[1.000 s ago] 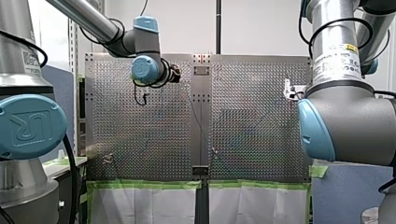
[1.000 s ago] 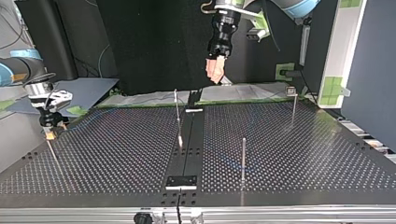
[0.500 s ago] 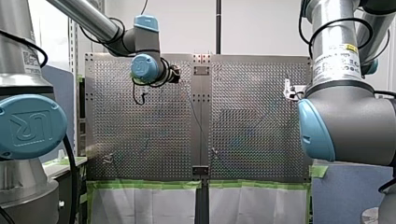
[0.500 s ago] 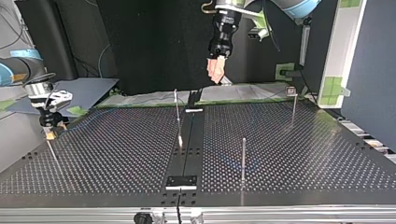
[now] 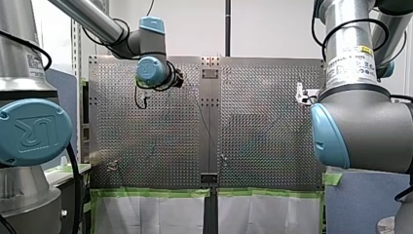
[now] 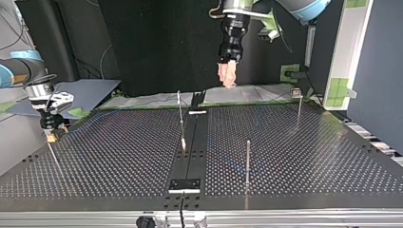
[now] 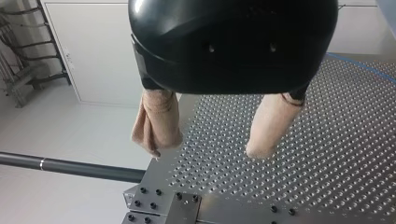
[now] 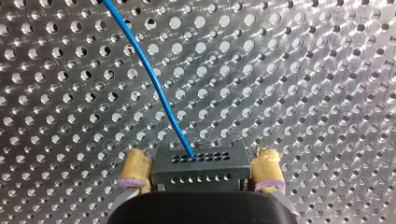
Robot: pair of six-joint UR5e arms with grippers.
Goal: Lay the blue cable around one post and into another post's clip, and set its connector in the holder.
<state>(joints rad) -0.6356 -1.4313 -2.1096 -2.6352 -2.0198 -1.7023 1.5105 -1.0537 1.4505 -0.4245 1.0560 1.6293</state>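
Note:
A black connector (image 8: 201, 165) sits between the yellow pads (image 8: 134, 170) of my right gripper (image 8: 201, 179), which is shut on it above the perforated table (image 8: 303, 93). The blue cable (image 8: 154, 79) leaves the connector's top and runs away over the holes. In the top view my right gripper (image 6: 50, 135) hangs low at the table's left edge. My left gripper (image 6: 227, 78) hovers high over the far edge near the middle, open, with beige fingertips (image 7: 156, 135) and nothing between them. Thin metal posts (image 6: 247, 159) stand on the table, and one (image 6: 298, 107) carries a clip.
A black block (image 6: 185, 185) sits on the centre strip near the top view's front edge, and another post (image 6: 179, 114) stands beside that strip. Green tape (image 5: 156, 193) lines the table's near edge in the front view. My right arm's elbow (image 5: 360, 126) fills that view's right side.
My left gripper has shifted toward the top view's right, still high over the far edge. My right gripper and the connector have stayed put.

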